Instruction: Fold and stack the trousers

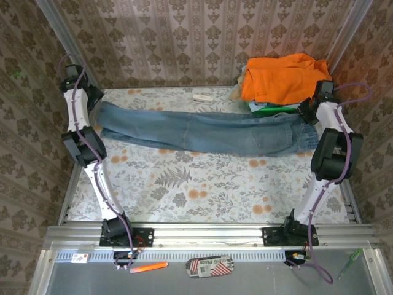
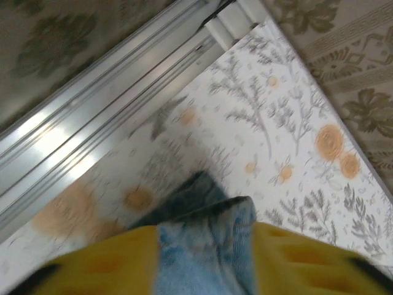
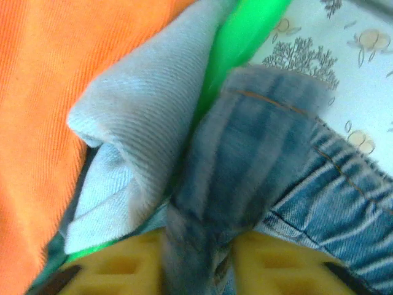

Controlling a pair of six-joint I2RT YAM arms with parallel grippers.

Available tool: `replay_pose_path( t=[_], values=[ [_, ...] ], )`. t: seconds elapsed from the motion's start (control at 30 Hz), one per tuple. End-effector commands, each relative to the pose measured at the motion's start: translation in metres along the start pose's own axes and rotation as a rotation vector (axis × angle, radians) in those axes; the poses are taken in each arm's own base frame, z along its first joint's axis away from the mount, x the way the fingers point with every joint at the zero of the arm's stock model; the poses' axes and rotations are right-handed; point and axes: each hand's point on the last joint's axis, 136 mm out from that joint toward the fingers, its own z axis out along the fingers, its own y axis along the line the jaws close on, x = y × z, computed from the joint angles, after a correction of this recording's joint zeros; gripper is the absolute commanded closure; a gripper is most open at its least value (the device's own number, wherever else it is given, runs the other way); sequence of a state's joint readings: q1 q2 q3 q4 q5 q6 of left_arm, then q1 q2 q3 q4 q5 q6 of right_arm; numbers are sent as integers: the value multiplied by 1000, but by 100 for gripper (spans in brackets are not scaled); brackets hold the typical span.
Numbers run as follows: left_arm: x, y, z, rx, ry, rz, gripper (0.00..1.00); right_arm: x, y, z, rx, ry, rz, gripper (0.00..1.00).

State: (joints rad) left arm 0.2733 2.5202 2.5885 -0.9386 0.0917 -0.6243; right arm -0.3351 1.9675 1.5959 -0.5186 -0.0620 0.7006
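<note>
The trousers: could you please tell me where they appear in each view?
Top external: trousers stretched left to right across the far half of the floral tablecloth.
Left wrist: leg end at bottom centre.
Right wrist: waistband, centre to lower right.
Shared landmark: the floral tablecloth.

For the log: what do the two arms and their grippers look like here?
Both the left arm and right arm have white links, bulky black joints and black bases, with a purple cable running along each. The left gripper and right gripper have yellow fingers with moulded recesses.
</note>
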Motion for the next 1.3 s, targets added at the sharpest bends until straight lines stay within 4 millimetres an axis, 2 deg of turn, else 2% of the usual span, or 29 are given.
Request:
replay_pose_path(
  t=[0.0, 0.03, 0.1, 0.2, 0.3, 0.37, 0.47, 0.5, 0.57, 0.63, 0.73, 0.8, 0.93, 1.03, 1.13, 1.27],
  values=[
    [-2, -10, -10, 44, 13, 42, 8, -33, 7, -20, 18, -118, -33, 60],
    [-5, -13, -17, 69, 6, 52, 1, -33, 9, -26, 9, -124, -40, 58],
    [-7, -18, -33, 86, -6, 81, 0, -32, 13, -38, -14, -139, -55, 53],
    [2, -27, -61, 108, 7, 123, 0, -23, 30, -60, -69, -140, -94, 52],
    [29, -27, -82, 108, 23, 127, 0, 6, 55, -81, -118, -125, -178, 46],
    [53, -30, -89, 157, 0, 119, 0, 24, 61, -93, -138, -117, -205, 44],
    [95, -28, -95, 192, 25, 139, 0, 70, 79, -107, -190, -96, -289, 44],
    [115, -29, -93, 207, 53, 156, 0, 94, 89, -108, -210, -66, -336, 44],
    [152, -31, -82, 237, 121, 170, 0, 146, 110, -101, -250, 12, -428, 44],
    [187, -36, -64, 260, 176, 192, 1, 196, 124, -79, -257, 112, -493, 45],
    [226, -44, -42, 274, 278, 218, 2, 239, 135, -45, -235, 237, -548, 47],
    [243, -46, -29, 266, 300, 238, 2, 259, 136, -24, -181, 284, -600, 48],
    [262, -37, -12, 272, 327, 199, 3, 285, 107, 1, -68, 351, -666, 49],
    [277, -24, -5, 246, 367, 188, 3, 300, 71, 9, 27, 432, -716, 47],
    [294, -11, -3, 238, 400, 164, 3, 310, 46, -1, 61, 509, -758, 44],
    [323, 11, -11, 238, 429, 89, 5, 305, 11, -8, 82, 523, -712, 45]
  ],
)
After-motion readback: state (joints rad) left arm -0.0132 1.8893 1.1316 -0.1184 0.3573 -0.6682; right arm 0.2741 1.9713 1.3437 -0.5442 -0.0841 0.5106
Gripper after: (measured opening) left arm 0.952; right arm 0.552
